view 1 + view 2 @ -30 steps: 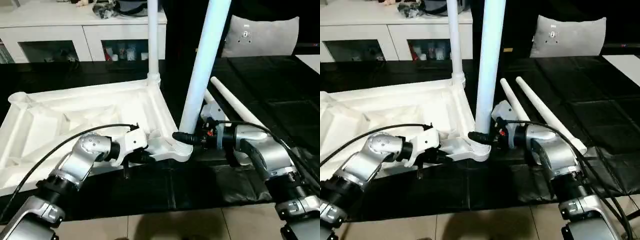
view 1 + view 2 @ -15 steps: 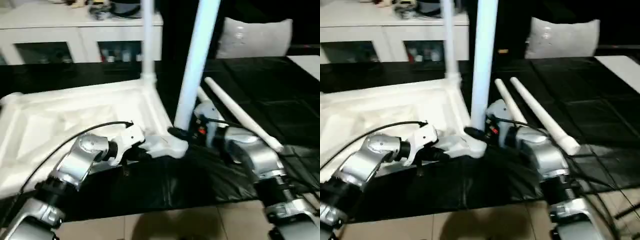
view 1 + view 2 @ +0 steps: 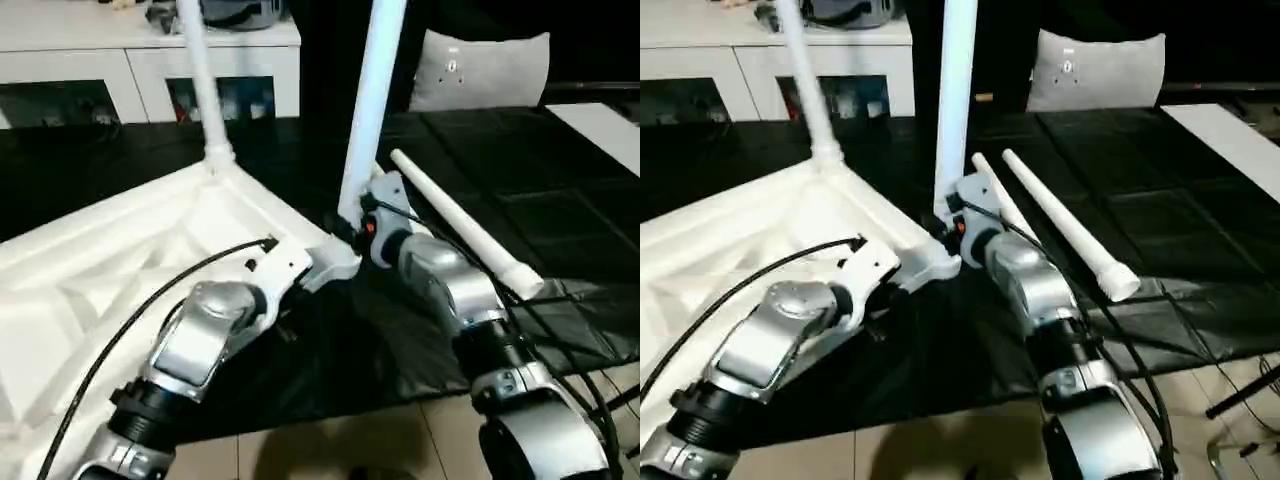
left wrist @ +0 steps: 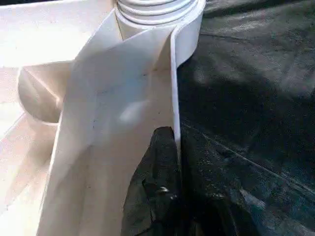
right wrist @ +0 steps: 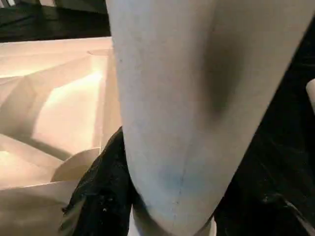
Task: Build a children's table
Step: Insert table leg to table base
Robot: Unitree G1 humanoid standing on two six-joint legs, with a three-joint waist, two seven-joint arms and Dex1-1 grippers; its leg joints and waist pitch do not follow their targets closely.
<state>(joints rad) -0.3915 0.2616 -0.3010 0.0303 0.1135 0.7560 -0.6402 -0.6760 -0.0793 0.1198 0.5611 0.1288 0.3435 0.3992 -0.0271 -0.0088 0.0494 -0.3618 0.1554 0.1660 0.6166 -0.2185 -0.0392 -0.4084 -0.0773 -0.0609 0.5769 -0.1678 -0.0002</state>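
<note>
Seating a leg (image 3: 372, 95) in the tabletop (image 3: 110, 260) corner socket — right gripper (image 3: 352, 228) clamped on it, left gripper (image 4: 170, 147) pinching the rim; likely next, press it home.

Smooth white plastic table top (image 3: 120, 250) and legs (image 3: 370, 100) lie on wrinkled, faintly glossy black sheeting (image 3: 560, 200)

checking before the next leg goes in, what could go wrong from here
The right gripper grips the near leg low at its socket; the tall leg could lever sideways and not seat. The left gripper pinches only the table top rim, which may slip. The loose legs lie beside the right forearm and could be knocked.
</note>
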